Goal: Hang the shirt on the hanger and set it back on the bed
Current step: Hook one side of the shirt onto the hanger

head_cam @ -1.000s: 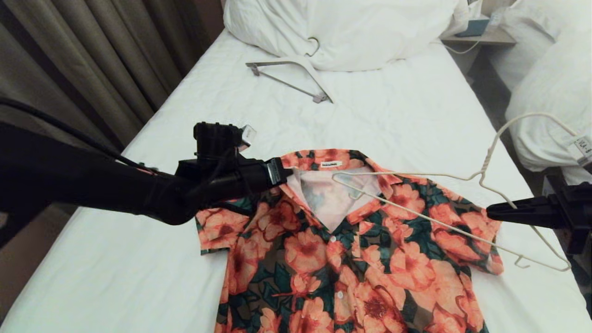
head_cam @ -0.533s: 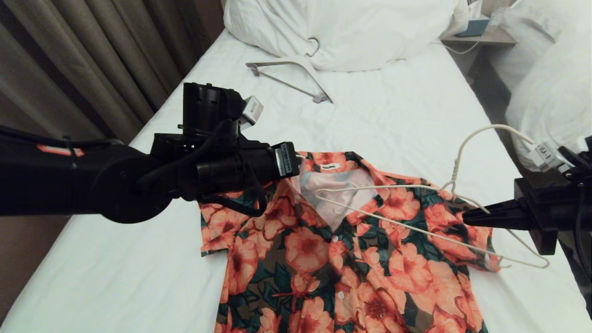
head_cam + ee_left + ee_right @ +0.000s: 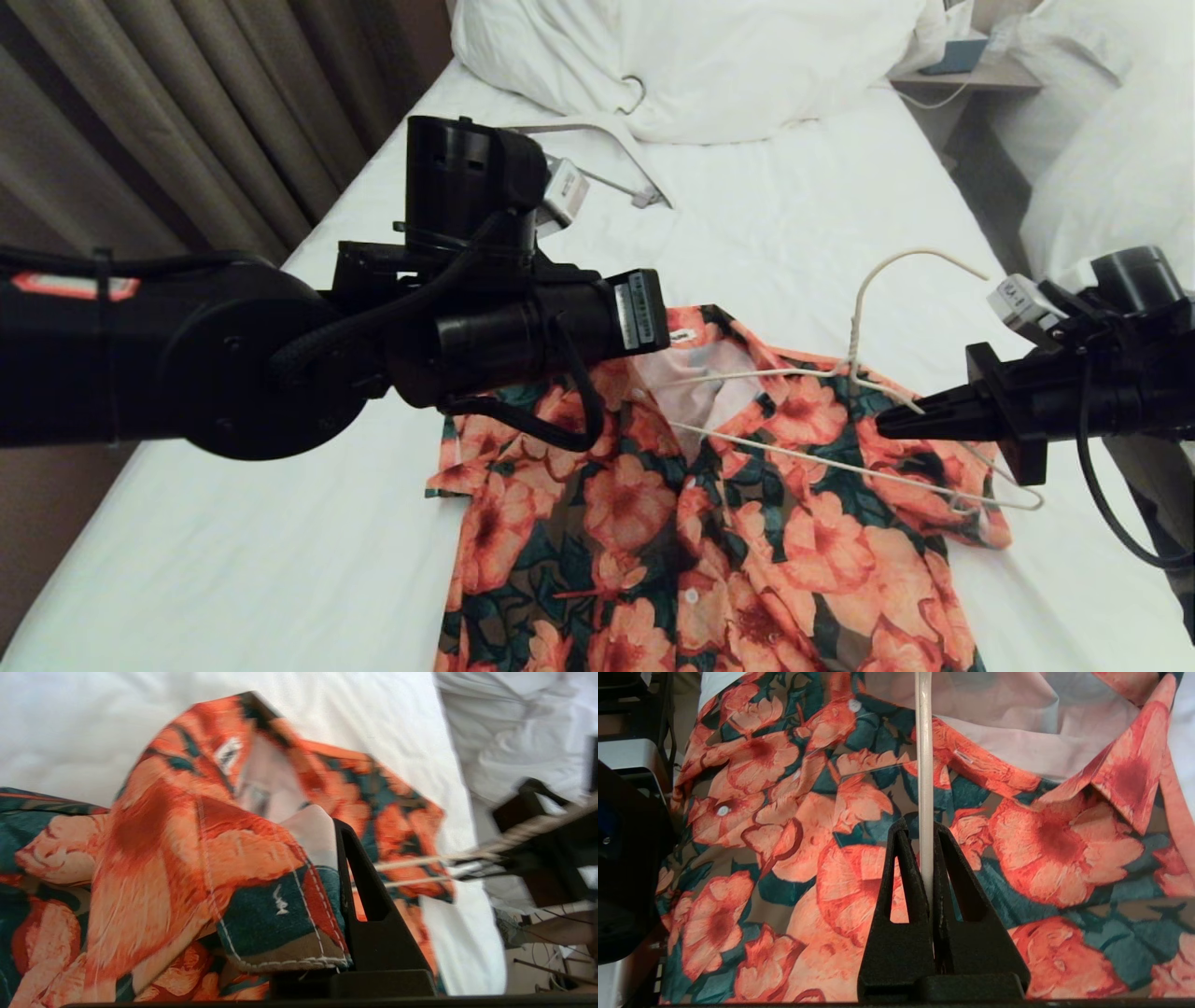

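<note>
The flowered shirt (image 3: 709, 523) lies front up on the bed (image 3: 280, 523), its collar toward the duvet. My left gripper (image 3: 334, 826) is shut on the shirt's collar edge (image 3: 261, 905) and holds it raised off the sheet; in the head view its fingers hide behind the left wrist (image 3: 523, 327). My right gripper (image 3: 882, 427) comes in from the right, shut on the thin cream hanger (image 3: 854, 345) just below the hook. The wire (image 3: 924, 765) runs straight out between its fingertips. The hanger's far end reaches into the pale neck opening (image 3: 681, 383).
A thicker white hanger (image 3: 644, 182) lies near the duvet heap (image 3: 709, 56), partly behind my left wrist. Curtains (image 3: 187, 121) hang along the bed's left side. The neighbouring bed (image 3: 1111, 177) and a nightstand (image 3: 971, 70) are at the right.
My left gripper has lifted the collar and drifted right and up. My right gripper has carried the hanger left, sliding its end further into the neck opening.
</note>
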Motion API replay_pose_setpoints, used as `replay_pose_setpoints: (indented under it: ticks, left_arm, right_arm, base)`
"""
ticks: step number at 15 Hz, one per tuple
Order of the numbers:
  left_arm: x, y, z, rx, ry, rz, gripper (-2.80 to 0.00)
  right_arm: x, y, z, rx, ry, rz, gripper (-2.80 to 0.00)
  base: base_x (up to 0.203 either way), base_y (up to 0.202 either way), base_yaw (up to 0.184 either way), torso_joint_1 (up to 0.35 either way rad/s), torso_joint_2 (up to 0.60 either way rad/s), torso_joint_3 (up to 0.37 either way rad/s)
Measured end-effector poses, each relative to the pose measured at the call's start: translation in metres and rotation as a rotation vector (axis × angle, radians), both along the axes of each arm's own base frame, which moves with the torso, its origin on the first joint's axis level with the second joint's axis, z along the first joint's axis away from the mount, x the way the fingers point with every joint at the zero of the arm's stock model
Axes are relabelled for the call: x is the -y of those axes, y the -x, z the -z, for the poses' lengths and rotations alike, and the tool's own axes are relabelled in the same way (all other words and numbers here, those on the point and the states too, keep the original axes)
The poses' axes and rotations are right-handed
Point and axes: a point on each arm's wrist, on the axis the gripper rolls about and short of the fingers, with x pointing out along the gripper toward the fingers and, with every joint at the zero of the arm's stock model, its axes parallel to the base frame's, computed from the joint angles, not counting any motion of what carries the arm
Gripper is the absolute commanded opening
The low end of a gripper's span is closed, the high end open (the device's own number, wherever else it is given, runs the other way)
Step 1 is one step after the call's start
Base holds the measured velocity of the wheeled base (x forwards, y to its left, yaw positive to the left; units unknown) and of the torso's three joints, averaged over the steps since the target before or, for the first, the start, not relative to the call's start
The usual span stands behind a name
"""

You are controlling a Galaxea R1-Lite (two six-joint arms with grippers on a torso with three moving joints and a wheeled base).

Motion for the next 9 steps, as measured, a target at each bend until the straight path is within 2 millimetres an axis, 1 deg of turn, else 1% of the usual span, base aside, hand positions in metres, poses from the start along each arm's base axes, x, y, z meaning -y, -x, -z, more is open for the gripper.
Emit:
replay_pose_setpoints:
  ticks: [2,6,7,9]
  left_arm:
    - [0.016,0.013,-0.001,0.011,-0.008,0.013,-2.80]
    - [0.045,0.040,0.004,0.021,-0.029,0.057,-2.80]
    - [0.053,0.043,0.006,0.022,-0.035,0.073,-2.80]
    - [0.064,0.043,0.004,0.054,-0.050,0.095,-2.80]
  right_arm:
    - [-0.002,-0.003,-0.003,0.006,-0.004,-0.005,-2.80]
    - [-0.006,-0.005,-0.010,0.001,-0.018,-0.009,-2.80]
    - [-0.009,-0.004,-0.009,-0.002,-0.018,-0.018,-2.80]
    - [-0.015,-0.004,-0.008,-0.007,-0.019,-0.039,-2.80]
  base:
    - [0.000,0.000,0.000,0.000,0.00,0.000]
    - [0.000,0.000,0.000,0.000,0.00,0.000]
    - [0.000,0.000,0.000,0.000,0.00,0.000]
    - [0.000,0.000,0.000,0.000,0.00,0.000]
